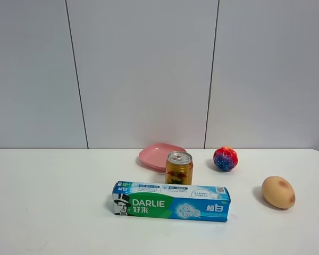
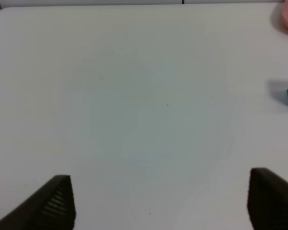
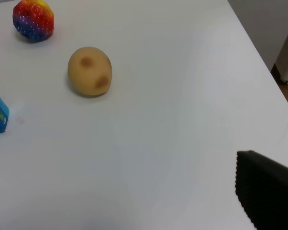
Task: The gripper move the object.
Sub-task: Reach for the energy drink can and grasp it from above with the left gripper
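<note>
One small gold-yellow drink can (image 1: pixel 179 168) stands upright near the white worktop's (image 1: pixel 53 202) far edge, long axis vertical, silver top up, between one pink plate (image 1: pixel 157 154) and one green-blue toothpaste box (image 1: pixel 171 201). One multicoloured ball (image 1: pixel 225 158) and one tan egg-shaped lump (image 1: pixel 278 192) lie toward the right edge. The left gripper (image 2: pixel 161 177) and right gripper (image 3: pixel 115 182) hold their jaws wide apart, empty.

Count five loose items on the white table (image 1: pixel 53 202), one of each kind. Use the single Darlie toothpaste box (image 1: pixel 171 201) as your reference.

- One gold drink can (image 1: pixel 179 168) stands just behind the box.
- One pink plate (image 1: pixel 157 155) lies farther behind the box.
- One multicoloured ball (image 1: pixel 225 158) sits behind the box's right end.
- One potato (image 1: pixel 278 192) lies to the right of the box, apart from it.

Count two grippers, one per wrist camera: the left gripper (image 2: pixel 161 191) and the right gripper (image 3: pixel 115 189).
</note>
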Controlling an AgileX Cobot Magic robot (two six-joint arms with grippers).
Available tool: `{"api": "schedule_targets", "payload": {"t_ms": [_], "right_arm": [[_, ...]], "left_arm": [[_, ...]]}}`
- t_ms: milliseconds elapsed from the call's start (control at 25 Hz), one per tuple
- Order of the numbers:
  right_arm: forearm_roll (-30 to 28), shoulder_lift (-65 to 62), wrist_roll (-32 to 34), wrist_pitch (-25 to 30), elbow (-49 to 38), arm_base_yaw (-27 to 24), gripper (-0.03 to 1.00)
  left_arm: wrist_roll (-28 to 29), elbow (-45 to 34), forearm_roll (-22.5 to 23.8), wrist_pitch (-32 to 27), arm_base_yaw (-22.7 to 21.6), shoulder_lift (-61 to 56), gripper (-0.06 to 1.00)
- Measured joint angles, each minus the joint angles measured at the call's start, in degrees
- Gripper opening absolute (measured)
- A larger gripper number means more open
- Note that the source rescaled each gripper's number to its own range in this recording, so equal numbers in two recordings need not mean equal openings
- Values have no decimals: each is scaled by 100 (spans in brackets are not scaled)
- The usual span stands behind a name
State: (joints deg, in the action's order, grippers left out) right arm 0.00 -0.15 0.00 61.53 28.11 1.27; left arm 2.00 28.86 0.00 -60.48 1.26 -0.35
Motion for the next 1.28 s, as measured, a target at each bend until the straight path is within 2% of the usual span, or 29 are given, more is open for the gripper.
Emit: {"api": "schedule_targets", "payload": {"t_ms": [1280], "right_arm": [[0, 0, 0, 0, 0, 0, 100]], "left_arm": [[0, 0, 0, 0, 0, 0, 34]]}}
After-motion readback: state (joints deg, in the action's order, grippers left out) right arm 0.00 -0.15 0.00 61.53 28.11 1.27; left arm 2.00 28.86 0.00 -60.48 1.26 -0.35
